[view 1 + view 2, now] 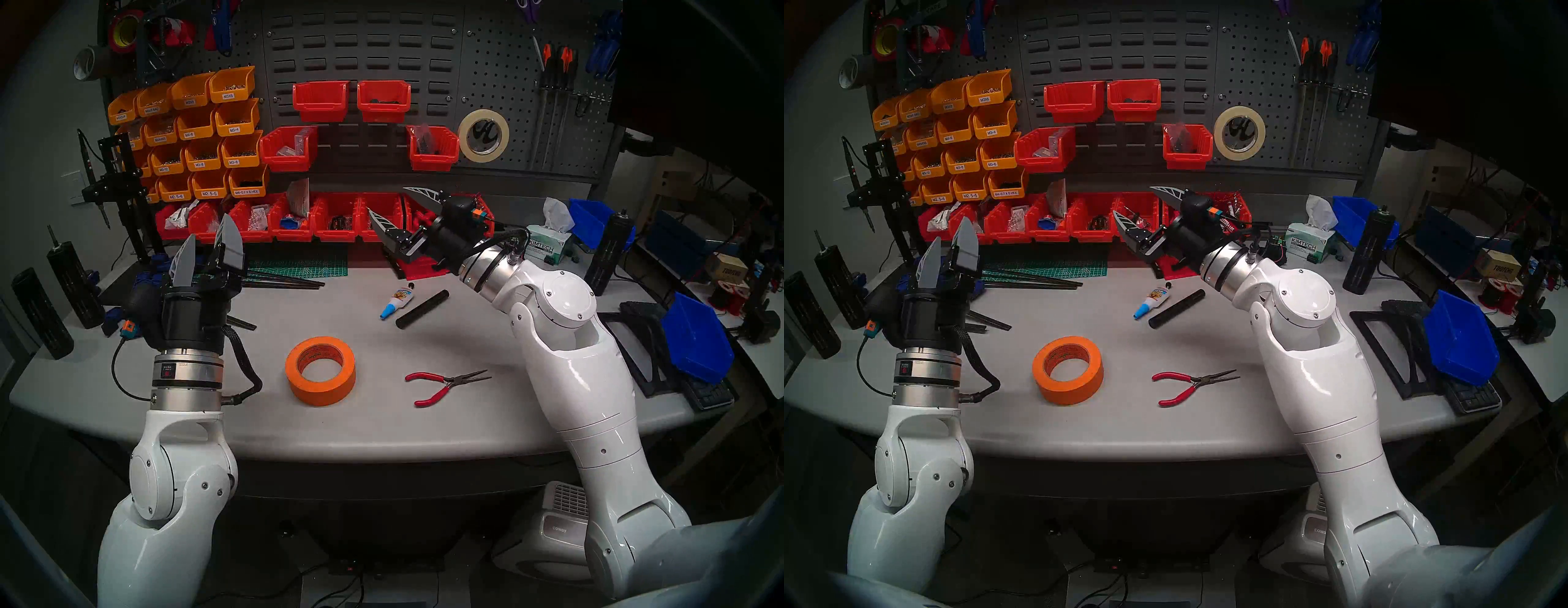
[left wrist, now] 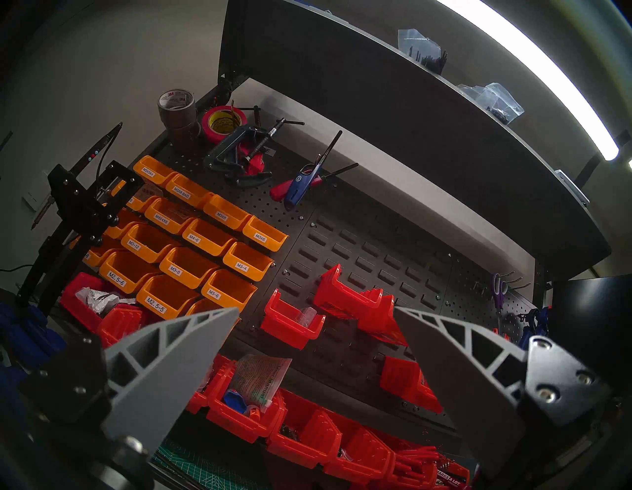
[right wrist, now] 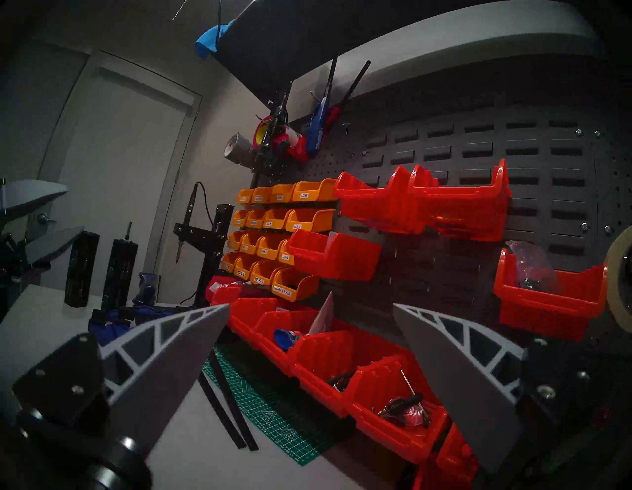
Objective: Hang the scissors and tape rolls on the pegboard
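The wide orange tape roll (image 1: 320,370) (image 1: 1067,369) lies flat on the grey table, between my two arms. The thin cream tape ring (image 1: 483,135) (image 1: 1239,133) hangs on the dark pegboard (image 1: 526,63) at the right; its edge (image 3: 620,284) shows in the right wrist view. A dark shape sits inside the ring's hole; I cannot tell whether it is the scissors. My left gripper (image 1: 208,231) (image 2: 316,311) points up at the table's left, open and empty. My right gripper (image 1: 387,200) (image 3: 311,306) hangs open and empty before the red bins, below and left of the ring.
Red-handled pliers (image 1: 445,384) lie right of the orange roll. A glue bottle (image 1: 396,301) and a black tube (image 1: 422,308) lie farther back. Red bins (image 1: 335,216) line the back edge under yellow bins (image 1: 195,127). A tissue box (image 1: 547,246) and a blue bin (image 1: 695,339) stand at the right.
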Action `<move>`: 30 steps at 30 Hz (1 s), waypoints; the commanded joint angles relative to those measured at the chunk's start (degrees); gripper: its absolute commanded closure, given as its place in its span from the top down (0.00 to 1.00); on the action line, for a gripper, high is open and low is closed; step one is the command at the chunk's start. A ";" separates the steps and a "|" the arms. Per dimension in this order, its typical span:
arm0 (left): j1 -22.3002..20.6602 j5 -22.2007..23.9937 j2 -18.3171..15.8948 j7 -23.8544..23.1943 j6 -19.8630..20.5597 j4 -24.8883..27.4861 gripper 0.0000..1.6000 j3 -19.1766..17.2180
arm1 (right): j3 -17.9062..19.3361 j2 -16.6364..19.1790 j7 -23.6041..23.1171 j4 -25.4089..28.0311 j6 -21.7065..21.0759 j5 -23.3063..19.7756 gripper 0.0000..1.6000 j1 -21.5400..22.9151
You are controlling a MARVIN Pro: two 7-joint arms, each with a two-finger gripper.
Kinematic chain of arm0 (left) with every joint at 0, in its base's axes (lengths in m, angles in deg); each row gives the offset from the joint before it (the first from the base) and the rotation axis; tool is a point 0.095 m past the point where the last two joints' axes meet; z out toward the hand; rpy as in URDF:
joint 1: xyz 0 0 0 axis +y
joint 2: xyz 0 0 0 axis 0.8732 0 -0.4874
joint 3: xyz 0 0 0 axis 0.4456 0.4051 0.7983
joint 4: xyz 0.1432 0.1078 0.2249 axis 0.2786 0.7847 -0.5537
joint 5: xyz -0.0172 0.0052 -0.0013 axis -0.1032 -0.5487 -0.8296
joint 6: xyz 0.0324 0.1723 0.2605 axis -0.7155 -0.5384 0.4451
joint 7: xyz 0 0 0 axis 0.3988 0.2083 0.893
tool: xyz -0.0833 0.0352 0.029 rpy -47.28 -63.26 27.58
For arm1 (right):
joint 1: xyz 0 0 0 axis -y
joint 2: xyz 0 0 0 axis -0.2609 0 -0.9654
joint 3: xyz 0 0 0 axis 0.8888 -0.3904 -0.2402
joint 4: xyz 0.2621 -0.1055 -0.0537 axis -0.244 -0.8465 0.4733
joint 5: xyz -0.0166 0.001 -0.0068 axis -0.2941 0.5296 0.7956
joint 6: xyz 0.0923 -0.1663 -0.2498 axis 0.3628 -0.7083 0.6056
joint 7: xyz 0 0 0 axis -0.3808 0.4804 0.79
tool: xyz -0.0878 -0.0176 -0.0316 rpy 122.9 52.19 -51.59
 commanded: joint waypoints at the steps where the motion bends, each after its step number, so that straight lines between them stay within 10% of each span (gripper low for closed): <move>1: -0.67 0.01 0.07 -0.24 -0.51 1.72 1.00 -0.12 | -0.04 1.87 -1.75 6.76 -6.74 -1.68 1.00 -0.71; 12: -0.61 0.04 0.11 -0.23 -0.56 1.91 1.00 -0.13 | -3.73 5.36 -2.23 14.46 -20.58 -2.03 1.00 -2.95; 30: -0.52 0.08 0.15 -0.22 -0.58 2.08 1.00 -0.15 | -11.27 8.30 -2.40 12.41 -41.41 -5.67 1.00 3.43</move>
